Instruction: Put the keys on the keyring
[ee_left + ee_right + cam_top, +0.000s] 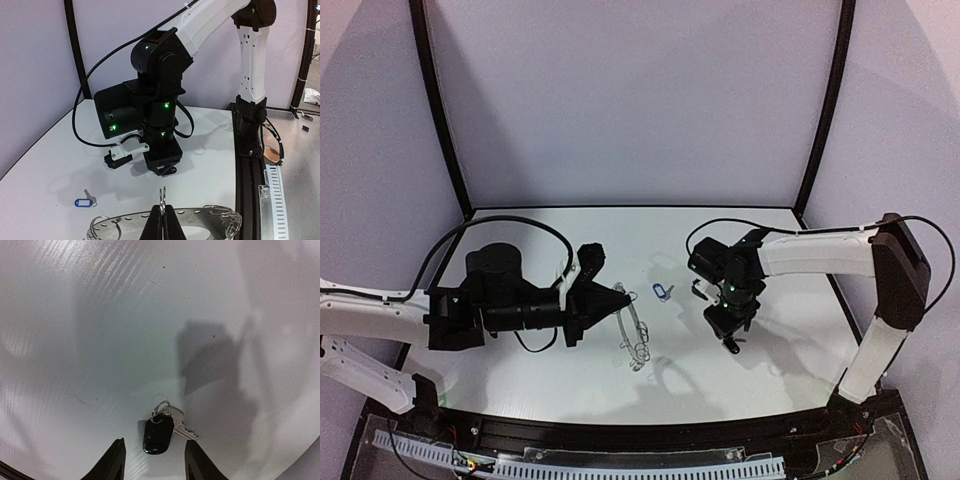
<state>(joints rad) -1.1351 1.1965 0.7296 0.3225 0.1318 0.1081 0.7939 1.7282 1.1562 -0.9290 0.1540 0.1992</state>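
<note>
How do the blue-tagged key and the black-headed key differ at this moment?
The blue-tagged key carries a blue oval tag; the black-headed key has a glossy black head. The blue-tagged key lies in the open with no gripper over it, while the black-headed key sits between the fingers of the right gripper, whose jaws stand apart around it. Both lie flat on the table, off the keyring.
</note>
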